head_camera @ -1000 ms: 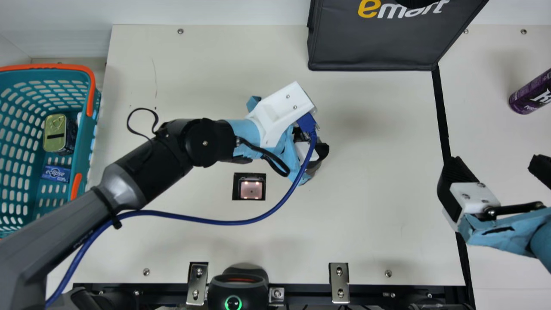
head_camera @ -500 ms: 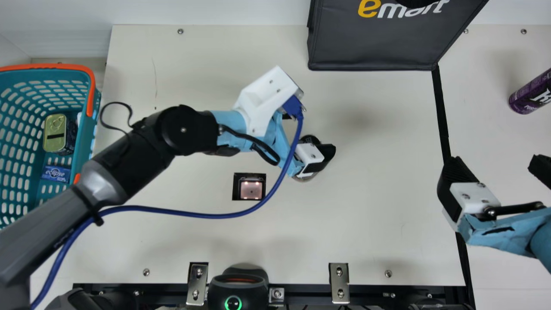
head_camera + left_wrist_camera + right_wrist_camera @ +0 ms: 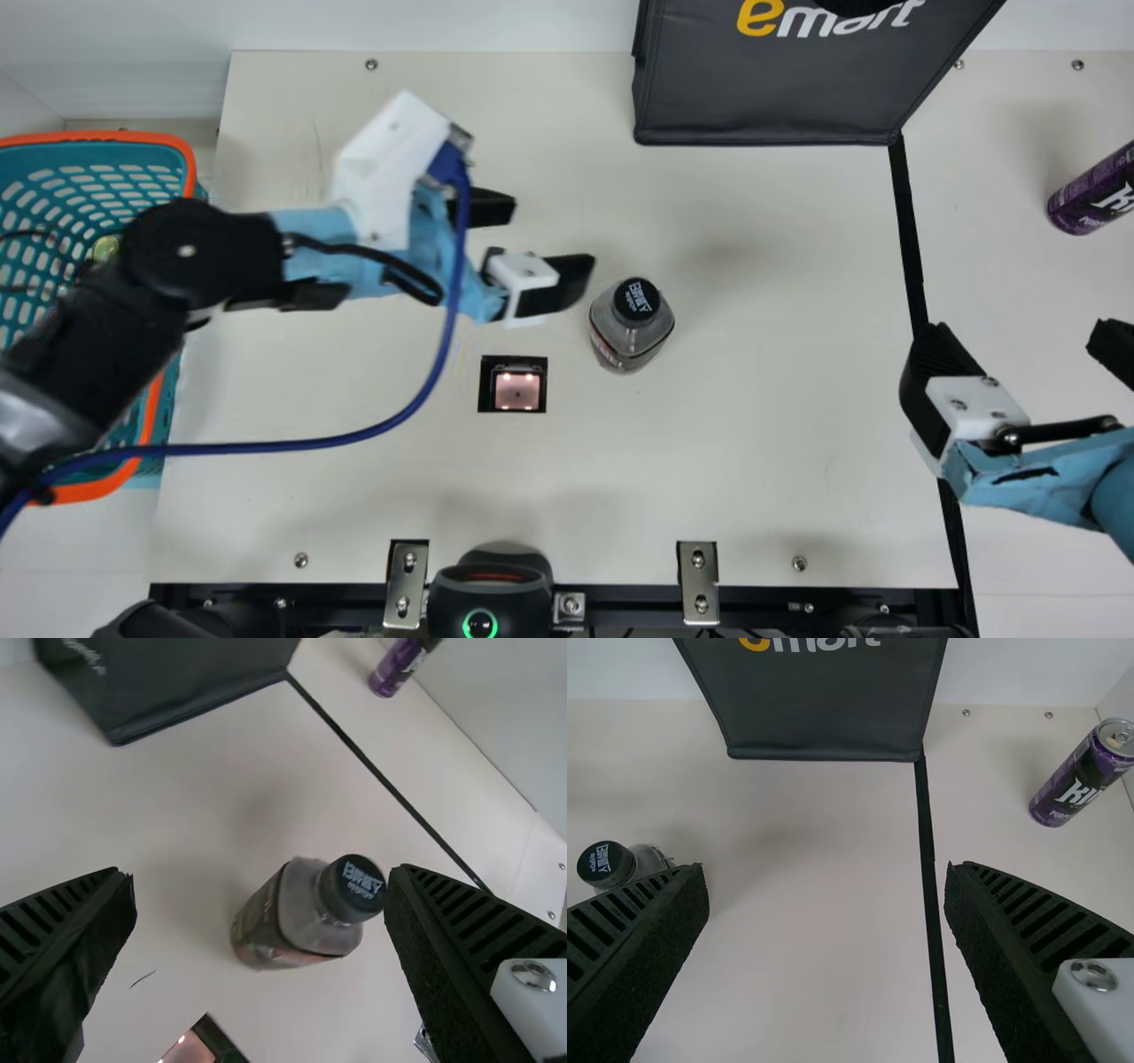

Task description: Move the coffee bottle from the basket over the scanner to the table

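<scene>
Two hands, one bottle. Coffee bottle (image 3: 627,332) upright on the desk (image 3: 753,461), mid-frame in the main view, out of the basket (image 3: 97,136) at the left edge and near the scanner (image 3: 517,390), the lit square left of it and a little lower.

Left hand (image 3: 551,235): fingers apart, nothing between them, just off the bottle's upper left. Right hand (image 3: 1017,332): fingers apart too, empty, at the right edge.

Progress: placing looks done. Whether the scan registered, cannot tell. Probably left: only drawing the left arm clear.

Around: black bag (image 3: 762,89) at top, right of centre; purple can (image 3: 1094,190) upper right. Blue cable (image 3: 310,443) hangs in a loop left of the scanner; left arm overlaps the basket. Nothing seems to block a retreat leftward; a swing back right could knock the bottle.
</scene>
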Available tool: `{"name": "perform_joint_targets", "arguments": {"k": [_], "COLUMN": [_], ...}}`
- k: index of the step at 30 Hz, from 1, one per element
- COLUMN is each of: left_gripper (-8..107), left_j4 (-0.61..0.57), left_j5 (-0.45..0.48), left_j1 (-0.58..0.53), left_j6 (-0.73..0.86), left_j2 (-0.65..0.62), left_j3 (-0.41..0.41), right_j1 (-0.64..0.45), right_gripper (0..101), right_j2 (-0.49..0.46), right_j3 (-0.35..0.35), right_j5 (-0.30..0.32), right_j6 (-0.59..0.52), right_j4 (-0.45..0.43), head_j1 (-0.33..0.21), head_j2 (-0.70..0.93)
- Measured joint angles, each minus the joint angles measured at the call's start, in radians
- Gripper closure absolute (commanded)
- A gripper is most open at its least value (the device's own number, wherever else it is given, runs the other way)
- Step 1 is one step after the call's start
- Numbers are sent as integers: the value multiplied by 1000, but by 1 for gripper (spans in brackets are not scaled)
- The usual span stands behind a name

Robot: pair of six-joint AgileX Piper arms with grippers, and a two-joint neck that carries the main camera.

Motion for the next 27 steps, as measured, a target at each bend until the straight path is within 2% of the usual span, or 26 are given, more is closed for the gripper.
{"name": "perform_joint_targets", "arguments": {"k": [8, 14, 20, 27], "left_gripper": [9, 9, 9, 9], "left_j4": [198, 422, 649, 856], "left_j5": [43, 82, 155, 222], "left_j1": [142, 229, 271, 305], "left_j6": [-184, -358, -520, -651], "left_j2": [-162, -278, -382, -473], "left_j3": [11, -25, -76, -119], "right_j1": [0, 0, 0, 0], "right_gripper": [6, 6, 6, 6], "right_j2": [0, 0, 0, 0], "right_j3": [0, 0, 0, 0], "right_j5": [0, 0, 0, 0], "right_j6": [0, 0, 0, 0], "right_j4": [0, 0, 0, 0], "head_j1": [0, 0, -2, 0], "head_j2": [0, 0, 0, 0]}}
